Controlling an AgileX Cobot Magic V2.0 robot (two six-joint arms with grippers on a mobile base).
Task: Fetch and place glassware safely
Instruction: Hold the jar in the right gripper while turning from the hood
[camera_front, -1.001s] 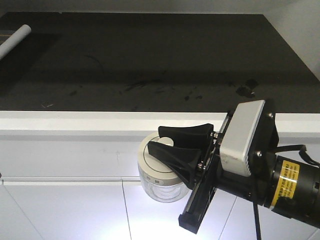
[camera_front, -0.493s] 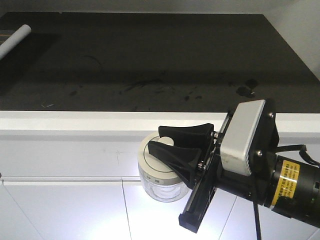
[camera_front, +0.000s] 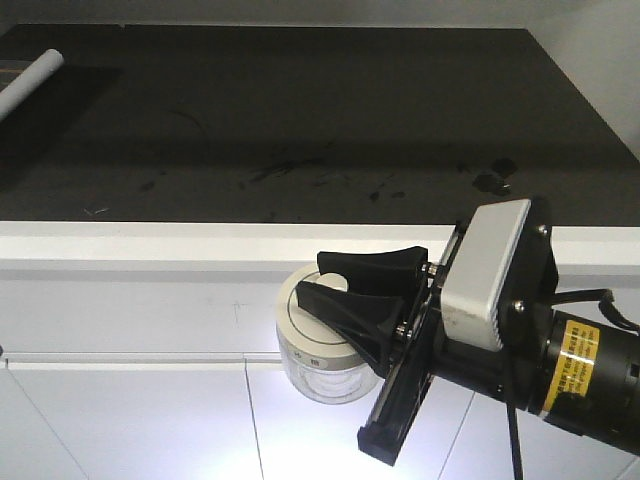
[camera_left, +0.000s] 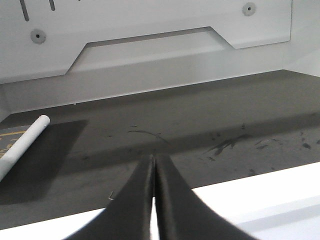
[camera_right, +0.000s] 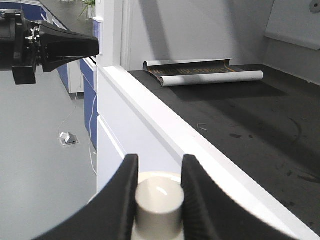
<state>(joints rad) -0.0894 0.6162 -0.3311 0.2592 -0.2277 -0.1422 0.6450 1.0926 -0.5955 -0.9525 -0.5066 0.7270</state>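
The glassware (camera_front: 318, 376), a squat clear jar with a cream-white lid (camera_front: 296, 322), hangs in front of the counter's white front edge (camera_front: 150, 245). My right gripper (camera_front: 312, 278) is shut on the lid's central knob (camera_right: 159, 206); in the right wrist view both black fingers (camera_right: 125, 190) press the knob's sides. The jar's glass body is hidden in that view. My left gripper (camera_left: 153, 160) is shut and empty, its tips in front of the counter, short of the white edge. It also shows at upper left in the right wrist view as the left gripper (camera_right: 75, 46).
The dark countertop (camera_front: 320, 120) carries scuff marks. A white rolled paper tube (camera_front: 30, 80) lies at its far left, seen too as the tube (camera_left: 25, 145) and the roll (camera_right: 210, 75). White cabinet fronts (camera_front: 120, 420) run below the edge. A white back panel (camera_left: 150, 45) closes the rear.
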